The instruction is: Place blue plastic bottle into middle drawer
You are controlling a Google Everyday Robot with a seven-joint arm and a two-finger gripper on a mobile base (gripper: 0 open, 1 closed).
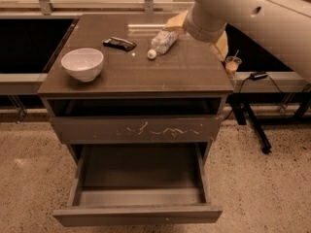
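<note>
Grey-brown and pulled wide out, the drawer (138,214) is sitting nearest, low at the front of the cabinet, and its flat bottom is showing bare. Above it, a drawer front (136,128) with pale scratches is sitting pushed in. On the brown surface (194,79), a white bowl (82,63) is standing at the front left. Farther back a flat black packet (119,43) is lying. Just to its right the bottle (163,41) is lying on its side, with its white cap pointing front-left, well apart from the drawer. At the bottle's far end the gripper (177,21) is showing, and whether it is touching the bottle or clear of it I cannot tell. It is wide open, though the thick white arm (243,13) is hiding most of it.
</note>
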